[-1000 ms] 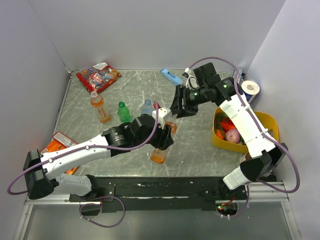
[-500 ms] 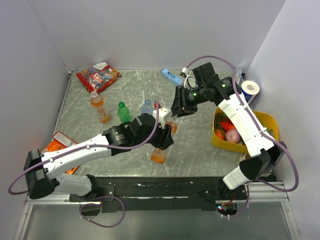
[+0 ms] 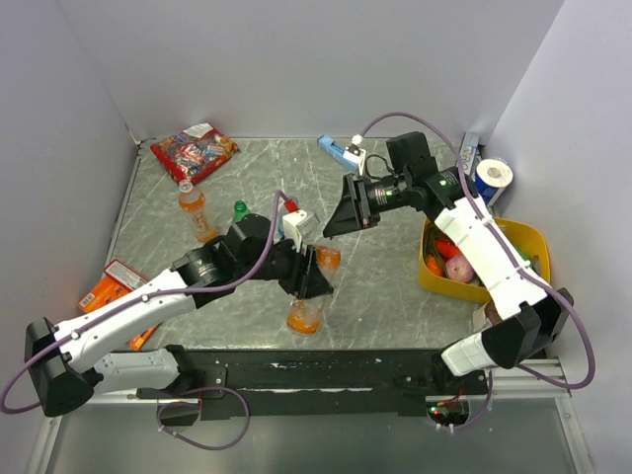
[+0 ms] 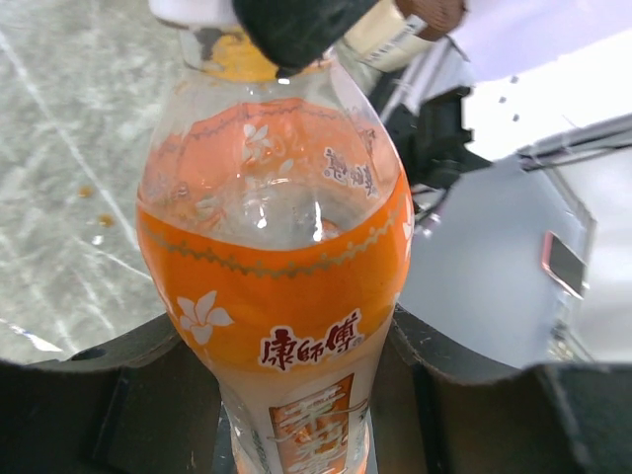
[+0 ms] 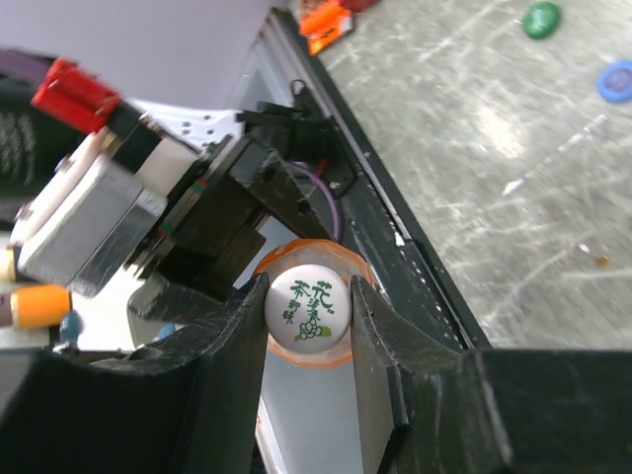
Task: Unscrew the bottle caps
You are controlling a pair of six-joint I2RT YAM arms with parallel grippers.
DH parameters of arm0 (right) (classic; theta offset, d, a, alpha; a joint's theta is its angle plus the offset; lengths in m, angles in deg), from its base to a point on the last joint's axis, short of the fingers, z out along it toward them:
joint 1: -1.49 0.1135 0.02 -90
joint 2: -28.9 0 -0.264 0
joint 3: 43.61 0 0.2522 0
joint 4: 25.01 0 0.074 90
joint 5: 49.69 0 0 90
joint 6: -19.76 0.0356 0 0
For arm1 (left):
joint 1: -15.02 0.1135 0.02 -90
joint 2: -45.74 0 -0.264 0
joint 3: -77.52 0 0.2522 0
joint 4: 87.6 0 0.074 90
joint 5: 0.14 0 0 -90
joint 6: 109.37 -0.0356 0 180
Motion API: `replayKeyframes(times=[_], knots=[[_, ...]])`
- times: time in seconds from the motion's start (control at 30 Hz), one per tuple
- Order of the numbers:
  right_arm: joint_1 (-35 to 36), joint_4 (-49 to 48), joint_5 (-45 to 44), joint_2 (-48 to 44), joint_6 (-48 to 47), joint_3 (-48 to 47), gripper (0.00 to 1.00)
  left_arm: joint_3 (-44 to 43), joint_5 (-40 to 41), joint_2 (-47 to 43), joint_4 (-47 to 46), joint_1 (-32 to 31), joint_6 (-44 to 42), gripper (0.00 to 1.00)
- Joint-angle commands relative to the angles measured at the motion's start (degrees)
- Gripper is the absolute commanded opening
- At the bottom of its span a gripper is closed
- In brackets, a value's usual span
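Note:
An orange-label bottle (image 3: 305, 311) (image 4: 276, 257) is held off the table, tilted, in my left gripper (image 3: 310, 283) (image 4: 294, 415), whose fingers press on both sides of its lower body. My right gripper (image 3: 329, 232) (image 5: 308, 306) is shut on its white cap (image 5: 308, 300), which bears green print. A second orange bottle (image 3: 197, 212) stands at the left. The green bottle (image 3: 240, 208) stands behind my left arm; its cap (image 5: 540, 18) shows in the right wrist view. A blue cap (image 5: 617, 79) shows there too; the clear bottle is hidden in the top view.
A red snack bag (image 3: 195, 151) lies at the back left. A flat blue box (image 3: 339, 151) lies at the back. A yellow basket (image 3: 534, 240) of produce is at the right, with a blue-and-white roll (image 3: 494, 176) behind it. An orange packet (image 3: 111, 282) lies at the left edge.
My left arm has swung left and tilted the orange bottle. My right gripper has closed and now clamps the white cap.

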Motion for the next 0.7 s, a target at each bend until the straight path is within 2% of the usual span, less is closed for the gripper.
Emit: replayKeyframes(times=[0.0,0.13,0.2,0.23,0.33,0.53,0.67], knots=[[0.7,-8.0,7.7,-3.5,1.2,2.9,0.06,-1.4,-8.6,-1.4,-7.1,0.5,0.8,0.53],[0.5,-6.4,5.7,-3.8,1.1,0.8,0.21,0.4,-4.3,-3.2,-6.1,0.5,0.6,0.52],[0.0,-4.6,4.5,-3.4,1.2,-1.0,0.36,0.5,-2.0,-3.3,-4.4,0.5,-0.8,0.53],[-0.1,-3.9,3.7,-3.3,1.1,-1.6,0.52,1.0,0.0,-3.3,-3.8,0.5,-1.5,0.53],[-0.8,-2.3,1.7,-3.0,1.0,-3.2,0.65,1.5,3.8,-3.0,-0.8,-0.6,-3.7,0.53],[-1.0,1.4,-6.4,-2.0,2.0,-5.8,0.71,0.1,11.6,-1.5,3.3,-3.7,-6.6,0.52],[-1.0,6.3,-13.6,0.3,4.6,-8.7,0.68,0.5,18.2,-0.3,4.1,-4.9,-6.2,0.53]])
